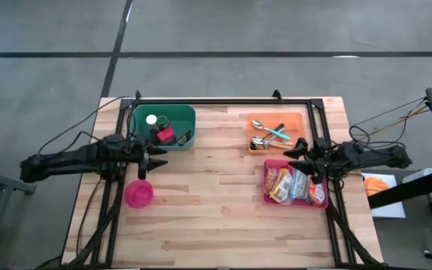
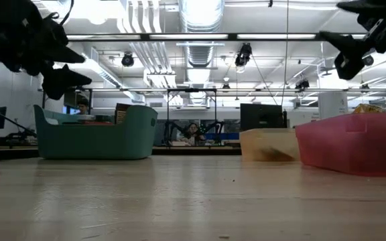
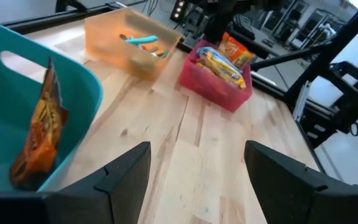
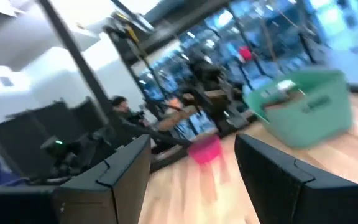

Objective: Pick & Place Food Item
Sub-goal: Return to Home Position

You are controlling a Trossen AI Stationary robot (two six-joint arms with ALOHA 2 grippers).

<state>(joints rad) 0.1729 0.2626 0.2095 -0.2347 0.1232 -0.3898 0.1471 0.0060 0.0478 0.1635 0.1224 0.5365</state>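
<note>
Beside your left claw (image 1: 156, 159), part open, sits the green bin (image 1: 189, 112); your right claw (image 1: 295, 157), also part open, hangs between the orange bin (image 1: 292, 120) and the red bin (image 1: 298, 204).

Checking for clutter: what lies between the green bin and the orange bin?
Nothing: bare table between green bin and orange bin, in the high view.

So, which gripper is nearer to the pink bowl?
Left. The left gripper hangs close by the pink bowl, between it and the green bin; the right gripper is far across the table, near the orange bin.
</note>
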